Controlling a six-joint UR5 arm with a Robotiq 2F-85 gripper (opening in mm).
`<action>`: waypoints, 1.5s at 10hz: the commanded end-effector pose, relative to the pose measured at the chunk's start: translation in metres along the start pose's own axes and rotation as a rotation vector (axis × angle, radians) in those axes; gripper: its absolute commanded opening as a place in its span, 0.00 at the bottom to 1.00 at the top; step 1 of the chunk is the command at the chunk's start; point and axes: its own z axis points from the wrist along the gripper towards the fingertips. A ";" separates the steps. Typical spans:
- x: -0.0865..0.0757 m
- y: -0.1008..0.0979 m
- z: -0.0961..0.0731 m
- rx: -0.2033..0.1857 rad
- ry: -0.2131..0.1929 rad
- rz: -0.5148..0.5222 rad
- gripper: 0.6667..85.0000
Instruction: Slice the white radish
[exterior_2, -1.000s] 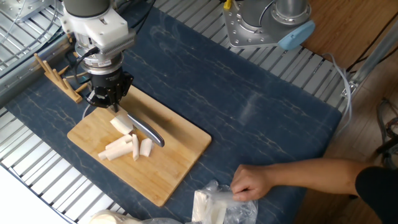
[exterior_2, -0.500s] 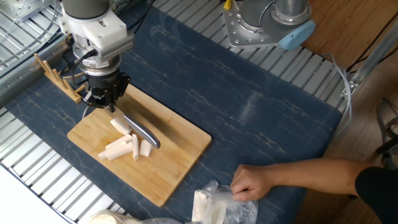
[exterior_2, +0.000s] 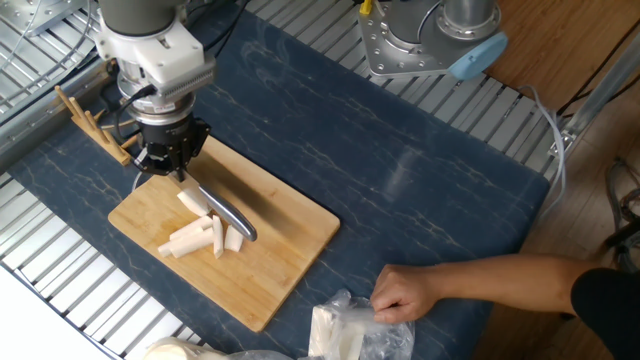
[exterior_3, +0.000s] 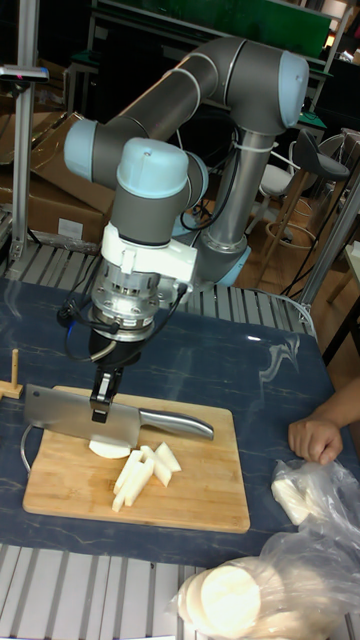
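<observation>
bamboo board (exterior_3: 190, 500): only tall view shows cleaver blade (exterior_3: 80, 417) over white radish (exterior_3: 105, 449).

Bamboo cutting board (exterior_2: 270, 250) on blue mat (exterior_2: 400, 160), plastic bag (exterior_2: 345, 330), wooden rack (exterior_2: 85, 115)

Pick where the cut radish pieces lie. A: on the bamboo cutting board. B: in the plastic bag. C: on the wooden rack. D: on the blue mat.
A: the white radish sticks lie on the bamboo cutting board, beside the cleaver held by the gripper.
</observation>
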 end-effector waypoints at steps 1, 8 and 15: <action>-0.004 0.001 0.002 -0.008 -0.001 0.026 0.00; -0.012 -0.002 0.003 -0.016 0.040 0.048 0.00; -0.005 -0.009 0.012 -0.001 0.069 0.043 0.00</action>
